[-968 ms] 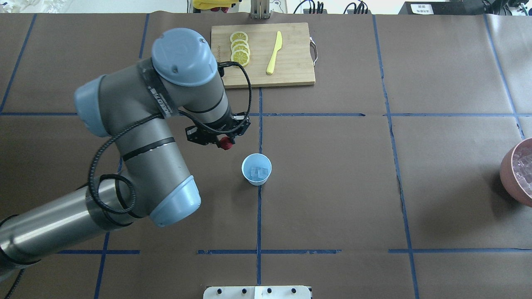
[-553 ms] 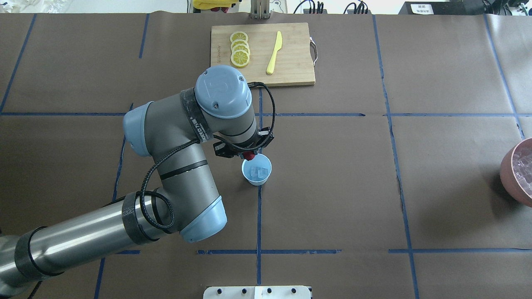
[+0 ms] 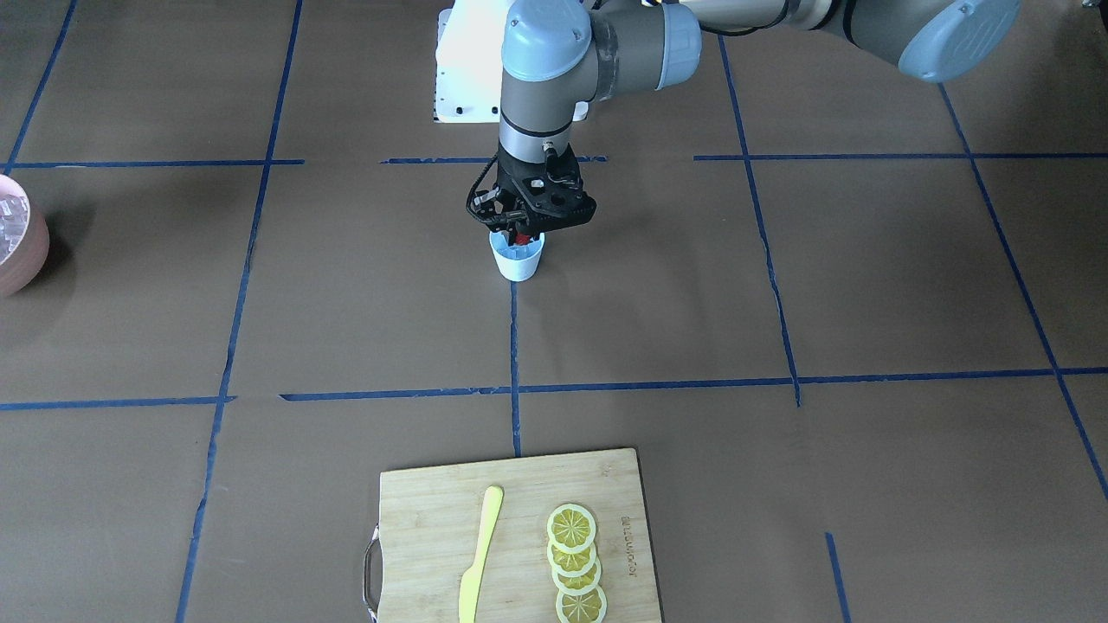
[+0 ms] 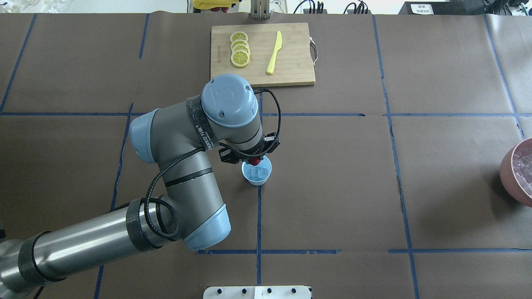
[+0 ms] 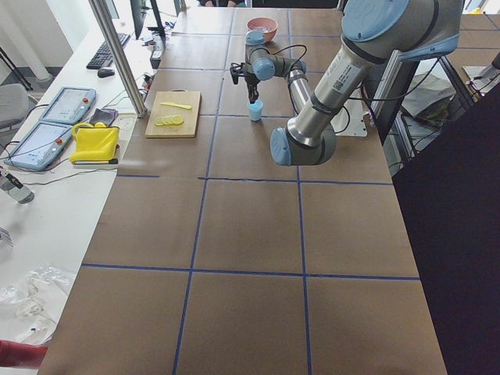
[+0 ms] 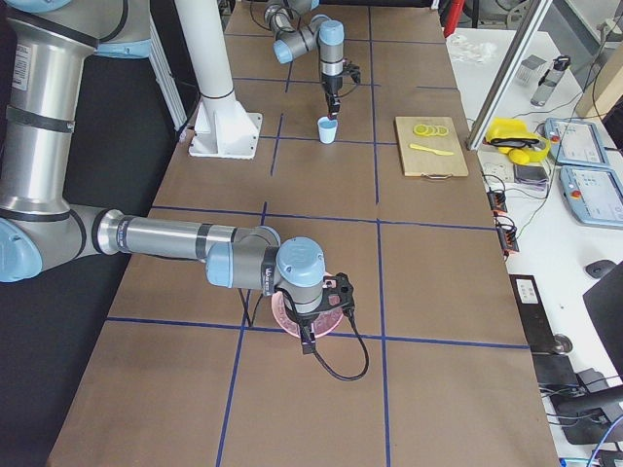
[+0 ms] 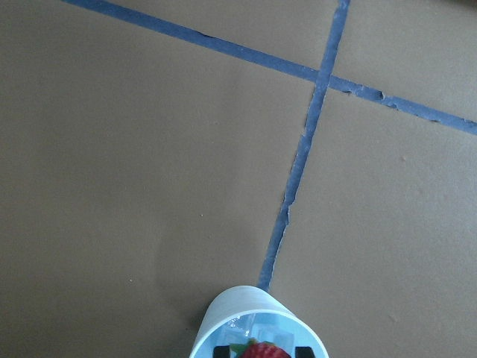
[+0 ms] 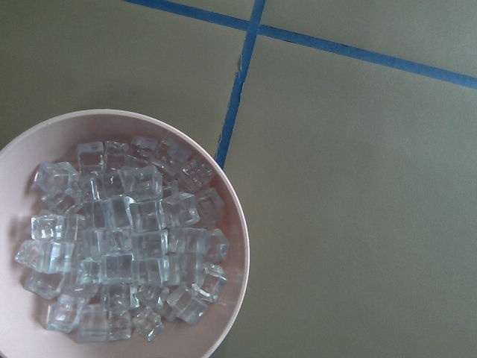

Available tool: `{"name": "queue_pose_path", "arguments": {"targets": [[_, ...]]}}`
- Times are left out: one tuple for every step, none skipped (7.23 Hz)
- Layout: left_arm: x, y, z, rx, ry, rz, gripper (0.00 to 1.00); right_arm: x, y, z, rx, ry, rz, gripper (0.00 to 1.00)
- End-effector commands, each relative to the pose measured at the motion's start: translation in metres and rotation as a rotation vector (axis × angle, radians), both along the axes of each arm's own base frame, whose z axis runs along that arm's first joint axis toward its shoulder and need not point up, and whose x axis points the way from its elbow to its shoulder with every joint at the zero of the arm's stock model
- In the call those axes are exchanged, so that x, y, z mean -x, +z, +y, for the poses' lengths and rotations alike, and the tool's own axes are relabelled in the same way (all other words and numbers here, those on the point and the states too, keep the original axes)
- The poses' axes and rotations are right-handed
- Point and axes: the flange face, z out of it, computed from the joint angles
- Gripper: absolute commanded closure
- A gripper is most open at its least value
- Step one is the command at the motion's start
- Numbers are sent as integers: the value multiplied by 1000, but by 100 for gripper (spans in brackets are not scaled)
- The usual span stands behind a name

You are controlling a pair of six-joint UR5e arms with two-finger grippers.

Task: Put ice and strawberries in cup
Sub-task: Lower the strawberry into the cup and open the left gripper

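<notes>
The pale-blue cup [image 4: 256,177] stands mid-table on a blue tape line, with a few clear ice cubes [image 4: 259,171] in it. My left gripper [image 4: 254,159] is shut on the small red strawberry [image 4: 257,160] and holds it just above the cup's far rim. In the left wrist view the strawberry [image 7: 259,350] sits between my fingertips [image 7: 221,349] over the cup [image 7: 246,313]. The front view shows the left gripper [image 3: 522,234] right above the cup [image 3: 518,261]. My right gripper [image 6: 326,297] hovers over the pinkish bowl [image 8: 240,246]. I cannot tell whether it is open or shut.
The pinkish bowl [image 4: 508,174] at the table's right edge is full of ice cubes [image 8: 119,239]. A wooden cutting board [image 4: 293,66] at the back holds lemon slices [image 4: 240,50] and a yellow knife [image 4: 274,53]. Blue tape lines cross the brown table cover.
My left arm has swung right and forward with the strawberry, from left of the cup to just above its rim. The cup and bowl have not moved.
</notes>
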Motion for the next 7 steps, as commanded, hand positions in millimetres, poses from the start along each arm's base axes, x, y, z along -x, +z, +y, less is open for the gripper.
{"name": "queue_pose_path", "arguments": {"targets": [[0,-1,2,-8,5,2,0,0,1,0,1,0,0,1],[0,-2,2,-10,6,3,0,0,1,0,1,0,0,1],[1,-2,2,-15,9,4,0,0,1,0,1,0,0,1],[10,7,6,-38,34,-9,0,0,2,0,5,1,0,1],[33,41,15,-98,94,-43,0,0,3,1,8,1,1,1],[75,72,20,-163,147,-86,0,0,3,0,8,1,1,1],[124,93,15,-235,201,-142,0,0,3,0,8,2,1,1]]}}
